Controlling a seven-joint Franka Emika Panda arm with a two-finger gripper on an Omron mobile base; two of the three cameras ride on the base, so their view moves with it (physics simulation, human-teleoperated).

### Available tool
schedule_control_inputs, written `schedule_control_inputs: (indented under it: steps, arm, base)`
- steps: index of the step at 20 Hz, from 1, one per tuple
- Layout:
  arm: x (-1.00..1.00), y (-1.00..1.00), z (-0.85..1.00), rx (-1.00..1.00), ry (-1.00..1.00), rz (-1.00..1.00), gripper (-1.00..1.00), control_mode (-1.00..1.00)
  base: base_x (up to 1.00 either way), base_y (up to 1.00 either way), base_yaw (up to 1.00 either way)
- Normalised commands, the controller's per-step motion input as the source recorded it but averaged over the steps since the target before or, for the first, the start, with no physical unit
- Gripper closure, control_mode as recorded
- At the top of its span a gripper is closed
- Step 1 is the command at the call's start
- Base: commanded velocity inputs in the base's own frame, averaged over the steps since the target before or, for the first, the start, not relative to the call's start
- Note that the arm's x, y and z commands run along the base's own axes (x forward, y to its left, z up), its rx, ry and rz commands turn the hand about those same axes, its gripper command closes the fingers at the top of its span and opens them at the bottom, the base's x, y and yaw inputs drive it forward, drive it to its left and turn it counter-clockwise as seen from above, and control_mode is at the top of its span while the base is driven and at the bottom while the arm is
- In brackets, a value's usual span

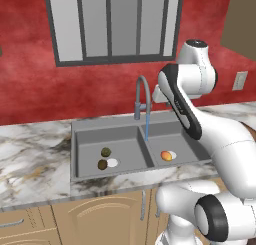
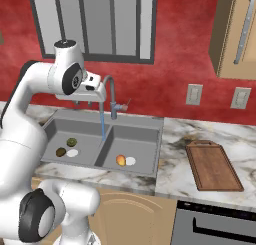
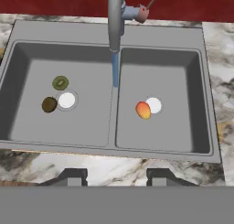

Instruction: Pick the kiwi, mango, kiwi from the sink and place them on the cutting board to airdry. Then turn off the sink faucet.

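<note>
Gripper [image 3: 116, 177] hangs high above the sink [image 3: 109, 35], looking straight down into both basins. The fingers [image 3: 73, 176] stand apart with nothing between them; how wide they can still go I cannot tell. No fruit is held.

Step in hand, as I judge it: approach for the first pick. None of the three fruits is on the cutting board [image 2: 214, 165] yet, so the task is at its start.

Contents of the sink:
- Left basin: olive-green kiwi [image 3: 60, 82] just above the white drain disc [image 3: 67, 100] in the hand view; darker brown kiwi [image 3: 49, 104] touching or nearly touching the disc's edge. The two kiwis lie close together but apart.
- Right basin: mango [image 3: 143, 110] lying against that basin's drain disc [image 3: 154, 105].
- Water runs from the sink faucet [image 3: 115, 17] in a thin blue stream that lands near the divider between the basins.

How to do it well: pick one fruit and centre the fingers over it before descending. For the kiwis, come straight down so the neighbour is not nudged. Round fruit on a smooth basin floor will likely roll, so close on the widest part. Keep the hand clear of the spout and basin walls.

The cutting board lies bare on the marble surface [image 2: 172, 139], to the right of the sink.
</note>
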Motion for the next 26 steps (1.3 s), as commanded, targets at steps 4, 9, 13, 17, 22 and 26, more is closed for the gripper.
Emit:
schedule_control_inputs:
  steps: [4,9,13,17,22,26]
  arm:
    - [-0.1,0.0,0.0,0.0,0.0,0.0,-1.0,-1.0]
    - [-0.25,-0.01,-0.04,0.0,-0.02,-0.01,-1.0,-1.0]
    - [-0.12,-0.08,-0.18,0.0,-0.04,-0.01,-1.0,-1.0]
    - [-0.05,-0.17,-0.18,0.0,-0.01,0.0,-1.0,-1.0]
    - [-0.04,-0.25,-0.12,0.01,0.0,0.0,-1.0,-1.0]
    - [0.0,-0.29,-0.09,0.01,0.0,-0.01,-1.0,-1.0]
  base:
    - [0.0,0.0,0.0]
    - [0.0,0.0,0.0]
    - [0.0,0.0,0.0]
    - [0.0,0.0,0.0]
    - [0.0,0.0,0.0]
    - [0.0,0.0,0.0]
